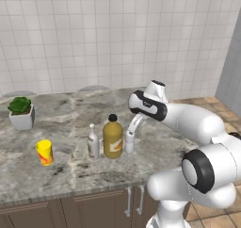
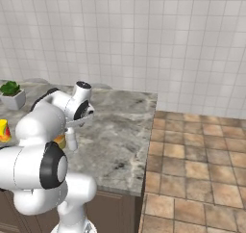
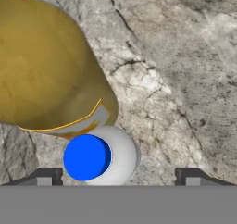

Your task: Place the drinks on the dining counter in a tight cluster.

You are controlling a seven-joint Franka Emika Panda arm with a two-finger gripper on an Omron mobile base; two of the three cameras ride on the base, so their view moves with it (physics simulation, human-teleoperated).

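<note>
With its jaws spread wide and gripping nothing, the gripper (image 3: 118, 174) hangs over the small white bottle with blue cap (image 1: 130, 141), fingertips (image 3: 46, 176) clear on either side in the hand view. That bottle stands on the dining counter (image 1: 70, 123) just beside the big orange-yellow bottle (image 1: 113, 137), with the slim beige-white bottle (image 1: 93, 142) close on the far side, all three near the front edge. Yellow cup (image 1: 44, 152) sits apart toward the potted plant (image 1: 21, 112) at the counter's left end.
</note>
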